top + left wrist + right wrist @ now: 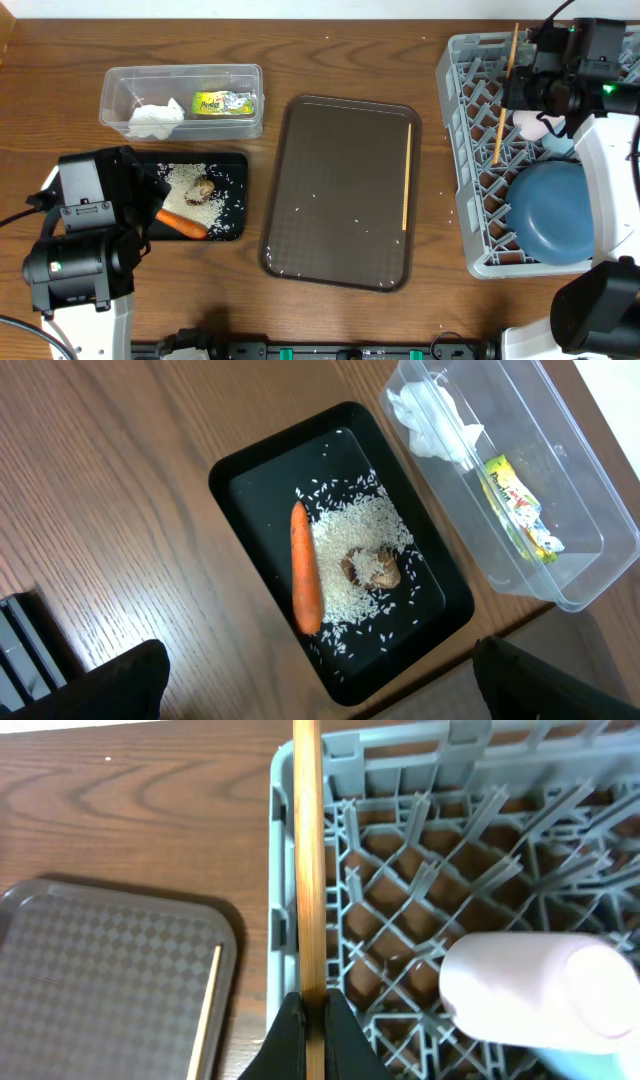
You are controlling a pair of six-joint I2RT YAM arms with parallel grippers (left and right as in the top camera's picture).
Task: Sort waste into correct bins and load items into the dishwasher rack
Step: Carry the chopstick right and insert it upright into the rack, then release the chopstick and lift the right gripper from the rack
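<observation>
- The chopstick (308, 870) is pinched near its middle by the right end effector (307, 1020), whose fingers are closed tight on the wood. It hangs over the rack (430, 880), just inside the wall that faces the tray. I'd guess it is held near the middle so a free end can slip down among the pegs.
- Inside the rack, a pinkish cup (540, 990) lies just beside the held stick, and the bowl (545, 210) sits further along. The stick needs to come down clear of both.
- Beside the rack on the tabletop (60, 60), the tray (340, 190) bears a second chopstick (407, 175) along its rack-side edge. It is not yet loaded, and it looks an easy reach for the same arm.
- Well apart from the rack, beyond the tray, the tub (570, 575) holds the tissue (430, 420) and wrapper (520, 510).
- Next to the tub, the black tray (250, 490) holds the carrot (305, 565), rice (360, 530) and lump (372, 570). With dry litter in one bin and food in the other, the sorting looks finished.
- The left end effector (318, 670) hovers over the black tray, far from the rack, with its fingers spread wide and holding nothing.
</observation>
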